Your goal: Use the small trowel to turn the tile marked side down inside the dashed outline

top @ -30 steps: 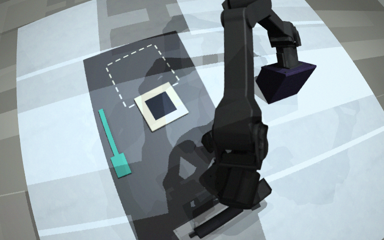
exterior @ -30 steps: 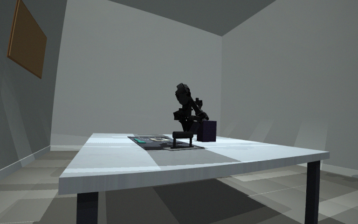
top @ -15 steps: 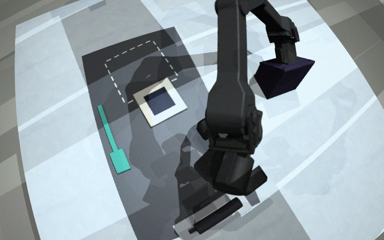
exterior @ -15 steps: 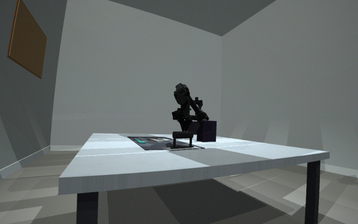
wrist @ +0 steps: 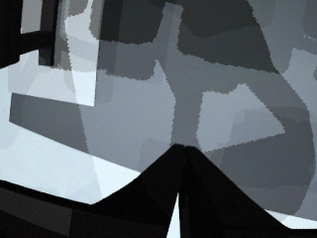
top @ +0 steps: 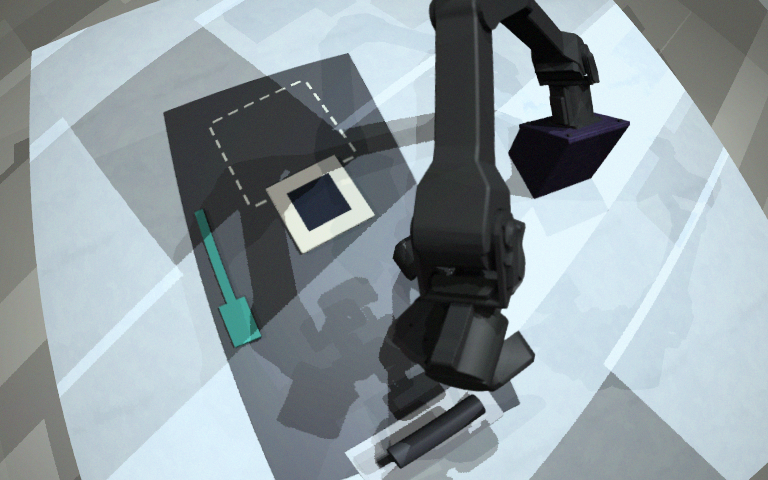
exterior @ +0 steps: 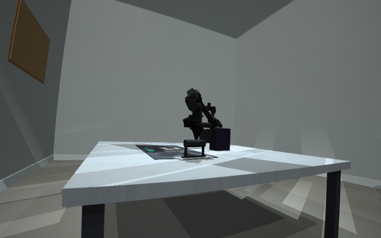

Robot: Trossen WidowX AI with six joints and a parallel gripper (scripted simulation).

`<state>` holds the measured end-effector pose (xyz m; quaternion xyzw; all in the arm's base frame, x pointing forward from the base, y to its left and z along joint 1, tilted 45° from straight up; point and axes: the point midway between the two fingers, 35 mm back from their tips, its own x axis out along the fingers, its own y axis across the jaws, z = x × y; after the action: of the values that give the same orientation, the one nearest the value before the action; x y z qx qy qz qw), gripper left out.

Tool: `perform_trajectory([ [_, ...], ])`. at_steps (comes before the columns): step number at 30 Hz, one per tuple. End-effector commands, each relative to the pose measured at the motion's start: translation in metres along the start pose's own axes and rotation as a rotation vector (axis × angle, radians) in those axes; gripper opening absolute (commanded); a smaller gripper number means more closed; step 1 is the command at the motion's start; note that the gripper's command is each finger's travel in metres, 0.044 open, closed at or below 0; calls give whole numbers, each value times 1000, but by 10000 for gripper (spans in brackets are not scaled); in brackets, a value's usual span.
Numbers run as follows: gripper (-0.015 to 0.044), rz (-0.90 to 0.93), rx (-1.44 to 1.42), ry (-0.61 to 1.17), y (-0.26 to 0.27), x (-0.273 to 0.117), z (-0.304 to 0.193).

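The tile (top: pixel 361 213) (exterior: pixel 174 149) lies flat, its pale face with a dark centre square up, at the near edge of the dashed outline (top: pixel 212 122) and mostly outside it. The small trowel (top: pixel 438 433) (exterior: pixel 194 143) (wrist: pixel 10 35), a thin plate with a black bar handle on posts, lies across the near edge of the mat (top: pixel 186 141) (exterior: pixel 151 155), handle up. My gripper (wrist: pixel 182 155) (exterior: pixel 197 139) is shut and empty, fingertips together, beside and behind the trowel. In the top view its fingertips are hard to make out.
A teal paddle-shaped tool (top: pixel 238 325) (exterior: pixel 149 149) lies along the mat's left edge. A dark purple block (top: pixel 560 161) (exterior: pixel 222 139) stands on the table (top: pixel 118 226) (exterior: pixel 117 179) to the right, below a dark arm part. The arm reaches over the table right of the tile.
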<state>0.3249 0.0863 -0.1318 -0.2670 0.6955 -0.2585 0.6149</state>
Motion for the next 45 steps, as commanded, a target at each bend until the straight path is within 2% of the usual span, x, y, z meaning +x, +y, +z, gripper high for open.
perform_trajectory([
  [1, 0, 0, 0, 0, 0, 0, 0],
  [3, 0, 0, 0, 0, 0, 0, 0],
  [7, 100, 0, 0, 0, 0, 0, 0],
  [28, 100, 0, 0, 0, 0, 0, 0],
  [32, 0, 0, 0, 0, 0, 0, 0],
  [45, 0, 0, 0, 0, 0, 0, 0],
])
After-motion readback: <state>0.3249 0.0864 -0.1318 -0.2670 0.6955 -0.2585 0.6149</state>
